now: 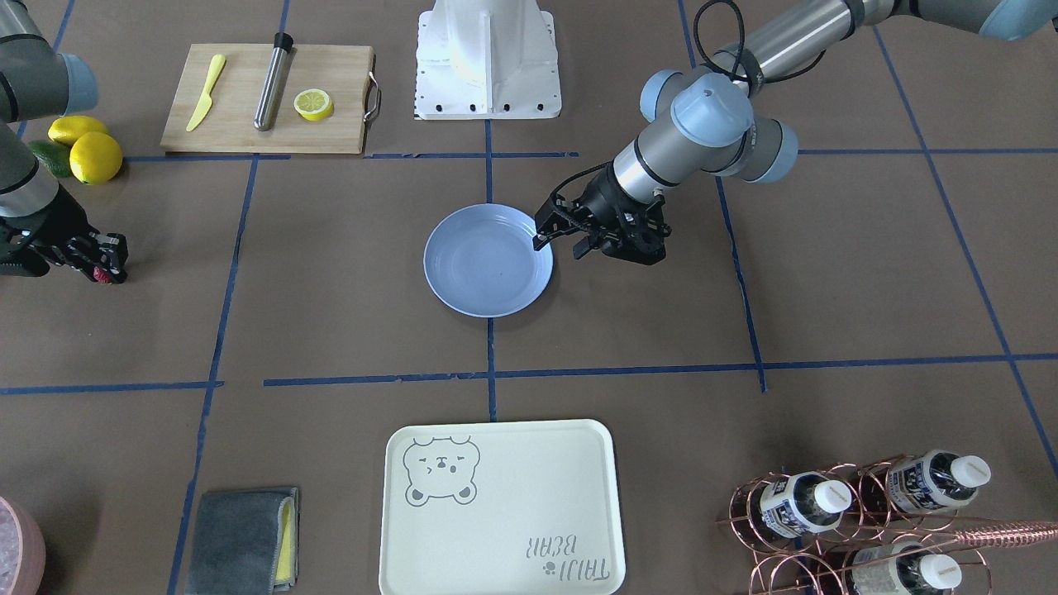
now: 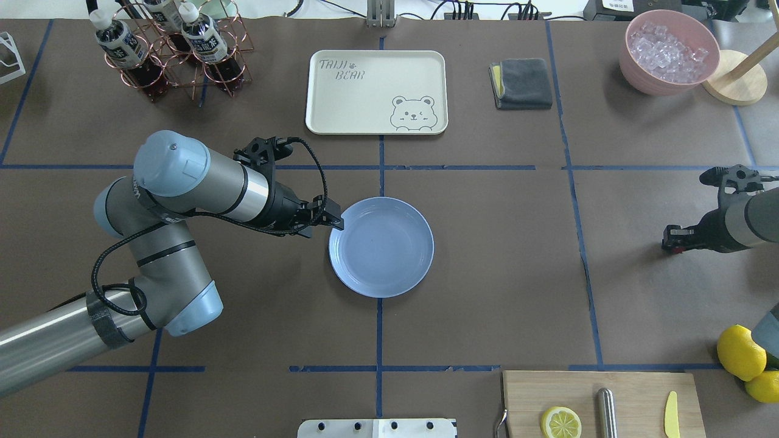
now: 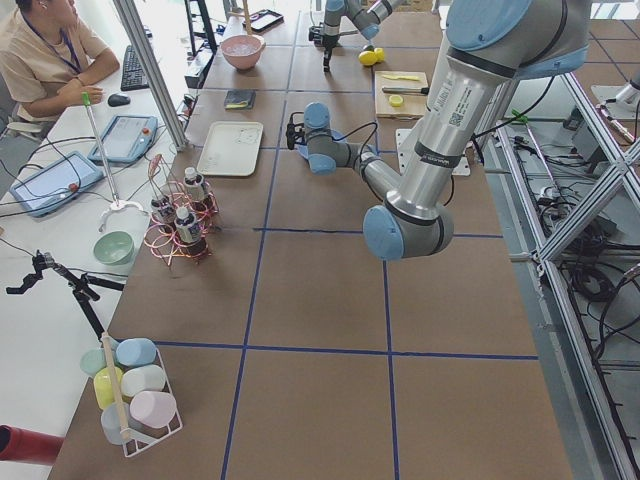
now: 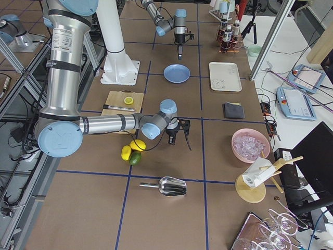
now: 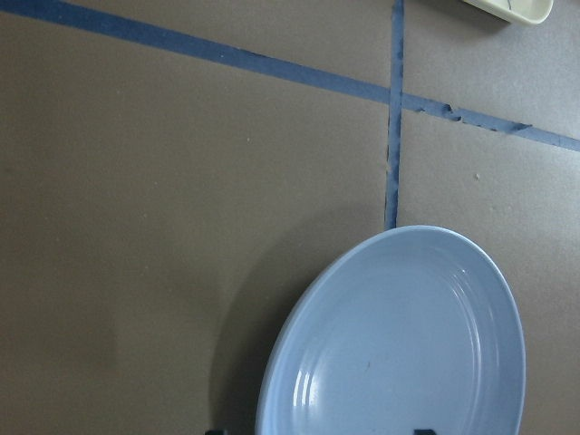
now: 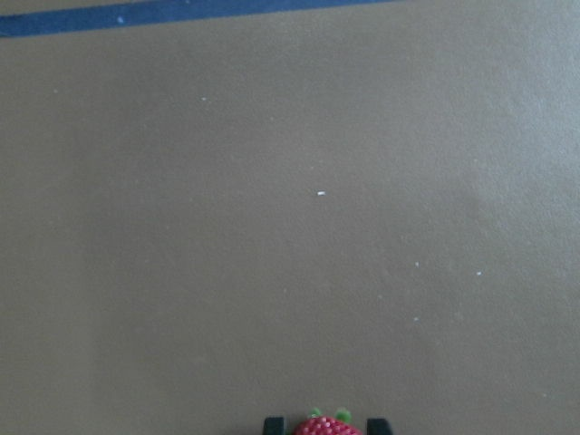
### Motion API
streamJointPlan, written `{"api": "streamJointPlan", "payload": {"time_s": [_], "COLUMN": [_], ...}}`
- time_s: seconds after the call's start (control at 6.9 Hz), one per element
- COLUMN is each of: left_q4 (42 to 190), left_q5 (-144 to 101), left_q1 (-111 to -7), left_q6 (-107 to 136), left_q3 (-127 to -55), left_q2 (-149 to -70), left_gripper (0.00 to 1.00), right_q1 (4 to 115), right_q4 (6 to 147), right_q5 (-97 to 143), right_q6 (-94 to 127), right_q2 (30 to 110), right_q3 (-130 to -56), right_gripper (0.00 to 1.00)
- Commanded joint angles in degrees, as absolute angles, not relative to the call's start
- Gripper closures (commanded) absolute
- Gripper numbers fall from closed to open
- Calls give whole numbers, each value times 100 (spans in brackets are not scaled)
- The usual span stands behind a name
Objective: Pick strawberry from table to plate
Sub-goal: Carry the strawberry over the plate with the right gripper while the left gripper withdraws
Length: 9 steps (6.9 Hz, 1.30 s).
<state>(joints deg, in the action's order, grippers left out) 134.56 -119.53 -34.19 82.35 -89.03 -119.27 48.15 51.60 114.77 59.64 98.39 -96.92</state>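
Strawberry (image 6: 322,426) pinched by right gripper (image 1: 106,268), well apart from plate (image 1: 488,273), may slip in transit; left gripper (image 1: 562,245), spread, crowds its rim.

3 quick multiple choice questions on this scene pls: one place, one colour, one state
1. The plate is: A pink, B light blue, C cream.
2. The strawberry is: A on the plate, B held in the right gripper, C on the cutting board.
3. The plate is: A empty, B holding fruit, C upside down.
Answers: 1 B, its whole surface is light blue; 2 B, the right wrist view shows it pinched at the gripper's tip; 3 A, its hollow faces up and lies bare.
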Motion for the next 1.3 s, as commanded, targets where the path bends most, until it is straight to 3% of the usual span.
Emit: {"api": "streamJointPlan", "payload": {"time_s": [0.0, 0.29, 0.87, 1.16], "left_q4": [13456, 13456, 13438, 13430], "left_q5": [-11953, -11953, -11936, -11997], "left_q1": [-3419, -3428, -3813, -4348], "left_q6": [8235, 8235, 7442, 6098], "left_q3": [-8903, -8964, -9439, -9868], "left_q2": [-11935, -11927, -11217, -10271], "left_gripper": [24, 24, 25, 25], "right_q1": [4825, 4808, 3852, 3230], "right_q4": [5159, 5412, 5668, 6971], "right_q5": [11540, 11697, 11663, 11026], "right_q6": [6003, 6282, 9354, 9955], "right_q2": [9852, 9739, 7704, 6405], "right_q3": [-9756, -10386, -10362, -10345], "right_gripper": [100, 100, 100, 100]}}
